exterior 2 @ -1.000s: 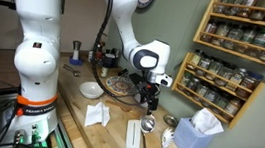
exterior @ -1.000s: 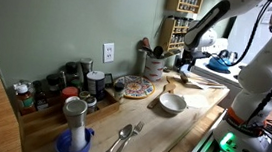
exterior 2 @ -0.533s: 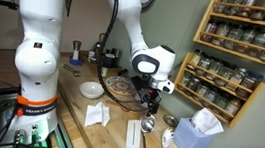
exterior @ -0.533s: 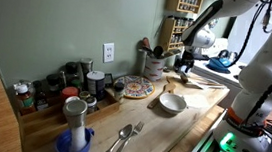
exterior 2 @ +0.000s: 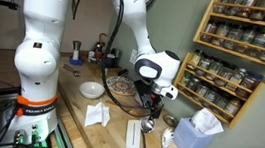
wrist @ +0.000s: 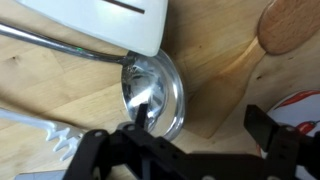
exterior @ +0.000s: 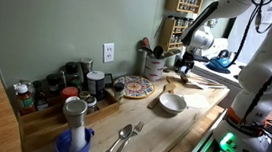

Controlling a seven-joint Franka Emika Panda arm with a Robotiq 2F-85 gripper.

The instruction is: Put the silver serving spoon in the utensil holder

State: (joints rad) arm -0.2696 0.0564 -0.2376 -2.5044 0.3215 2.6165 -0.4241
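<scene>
The gripper hung low over the wooden counter, its fingers spread wide and holding nothing. The silver serving spoon lay beneath it, handle alongside a white object. The utensil holder stood near, against the far wall.

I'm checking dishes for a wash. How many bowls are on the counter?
1. A white bowl sits near the front edge of the counter, beside the patterned plate. Others may hide among the jars.
</scene>
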